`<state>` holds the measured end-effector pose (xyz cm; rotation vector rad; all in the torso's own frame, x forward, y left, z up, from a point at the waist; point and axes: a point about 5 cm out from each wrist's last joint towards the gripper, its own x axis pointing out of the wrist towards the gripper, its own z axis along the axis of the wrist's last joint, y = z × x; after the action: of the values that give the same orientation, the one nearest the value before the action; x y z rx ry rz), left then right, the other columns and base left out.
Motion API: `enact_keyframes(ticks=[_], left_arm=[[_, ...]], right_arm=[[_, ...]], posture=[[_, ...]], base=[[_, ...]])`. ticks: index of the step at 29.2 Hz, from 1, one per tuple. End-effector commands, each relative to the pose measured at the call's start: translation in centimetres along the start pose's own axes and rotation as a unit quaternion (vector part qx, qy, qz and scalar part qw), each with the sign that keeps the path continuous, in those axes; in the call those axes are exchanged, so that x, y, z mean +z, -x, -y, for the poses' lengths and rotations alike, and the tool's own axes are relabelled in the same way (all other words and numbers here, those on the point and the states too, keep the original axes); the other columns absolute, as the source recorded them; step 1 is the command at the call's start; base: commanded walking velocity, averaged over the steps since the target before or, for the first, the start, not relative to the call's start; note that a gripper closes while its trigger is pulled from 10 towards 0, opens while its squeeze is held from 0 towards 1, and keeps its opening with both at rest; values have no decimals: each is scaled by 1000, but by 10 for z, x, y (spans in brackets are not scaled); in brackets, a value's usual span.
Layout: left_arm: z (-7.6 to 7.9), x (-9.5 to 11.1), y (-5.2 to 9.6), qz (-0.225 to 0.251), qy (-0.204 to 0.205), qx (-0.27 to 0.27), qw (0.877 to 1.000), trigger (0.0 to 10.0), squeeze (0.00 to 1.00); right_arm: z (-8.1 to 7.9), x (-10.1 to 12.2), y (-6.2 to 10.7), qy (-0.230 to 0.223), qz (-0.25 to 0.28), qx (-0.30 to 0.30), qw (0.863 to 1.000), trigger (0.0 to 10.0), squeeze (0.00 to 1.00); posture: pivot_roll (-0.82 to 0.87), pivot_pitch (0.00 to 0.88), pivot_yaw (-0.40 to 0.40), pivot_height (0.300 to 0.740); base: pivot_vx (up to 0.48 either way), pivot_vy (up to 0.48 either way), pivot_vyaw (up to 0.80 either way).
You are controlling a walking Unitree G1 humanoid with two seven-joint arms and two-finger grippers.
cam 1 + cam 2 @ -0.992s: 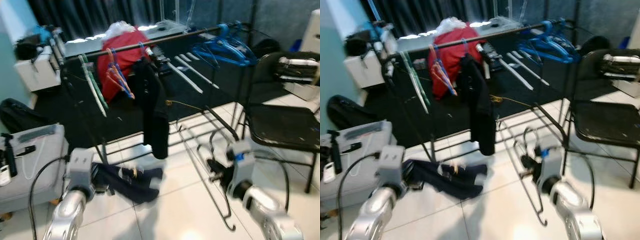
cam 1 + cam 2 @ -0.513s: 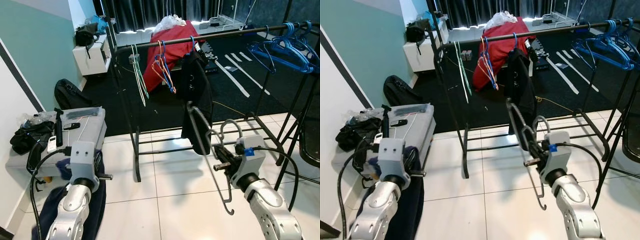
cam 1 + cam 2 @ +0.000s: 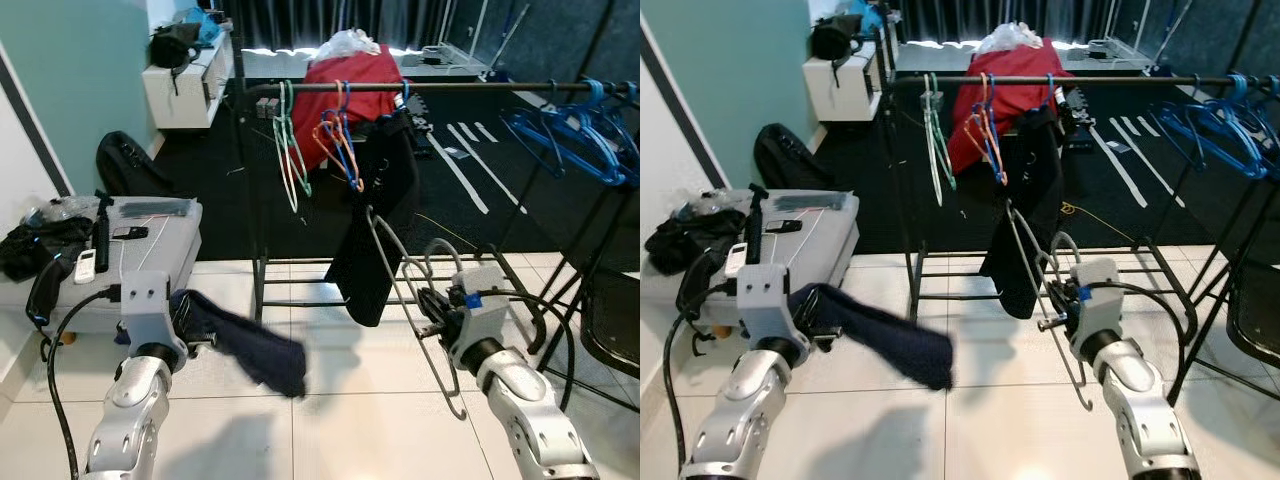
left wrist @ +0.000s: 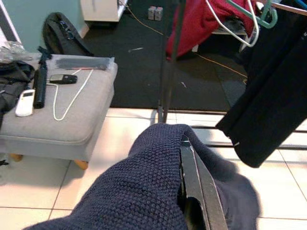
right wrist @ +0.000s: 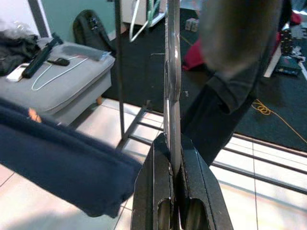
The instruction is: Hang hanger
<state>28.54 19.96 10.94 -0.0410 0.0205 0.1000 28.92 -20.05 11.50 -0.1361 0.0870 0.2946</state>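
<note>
A grey wire hanger (image 3: 405,300) is clamped between the fingers of the right end effector (image 3: 432,307), at 5 o'clock below the clothes rail (image 3: 420,87). A navy knitted garment (image 3: 875,335) is gripped by the left end effector (image 3: 820,330). No legible writing is visible.

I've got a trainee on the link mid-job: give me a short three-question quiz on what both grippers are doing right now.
1. True or false: the right gripper is shut on a grey hanger.
2. What does the left gripper hold? A) a white remote B) a navy knitted garment C) a blue hanger
3. Fill in: the black garment hangs from the ____ of the clothes rack.

Key
1. True: in the right wrist view the fingers clamp the hanger's thin bar.
2. B: the navy garment drapes from that gripper above the tiled floor.
3. Rail: it hangs on the dark rail, beside green hangers and blue hangers.
</note>
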Motion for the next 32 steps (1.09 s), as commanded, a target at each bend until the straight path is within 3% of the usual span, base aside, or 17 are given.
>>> enact_keyframes(ticks=[1,4,9,15,21,24,31,32], left_arm=[[-7,3,2,9,-15,2,1000,10000,0],[-7,3,2,9,-15,2,1000,10000,0],[-10,3,24,19,-41,-26,999,10000,0],[-12,4,25,19,-31,-17,999,10000,0],[0,3,38,-1,42,-50,998,10000,0],[17,-6,58,-30,87,-103,990,10000,0],[18,-6,51,-24,110,-120,986,10000,0],[14,-6,46,-23,149,-124,981,10000,0]], right_arm=[[3,0,-1,4,5,-7,1000,10000,0],[3,0,-1,4,5,-7,1000,10000,0],[11,-1,1,9,16,-38,999,10000,0],[10,-1,1,12,18,-37,999,10000,0],[8,-2,1,19,21,-23,999,10000,0],[7,-3,4,19,20,-20,999,10000,0],[6,-4,6,12,21,-17,1000,10000,0],[5,-5,7,9,21,-15,1000,10000,0]], posture=[[-49,0,-35,740],[-49,0,-35,740],[-43,0,15,740],[-37,0,15,740],[-40,0,24,740],[-31,0,36,740],[-34,0,42,740],[-33,0,41,740]], base=[[0,0,712],[0,0,712],[0,0,715],[165,-344,719],[0,0,715],[0,0,715],[0,0,714],[0,0,712]])
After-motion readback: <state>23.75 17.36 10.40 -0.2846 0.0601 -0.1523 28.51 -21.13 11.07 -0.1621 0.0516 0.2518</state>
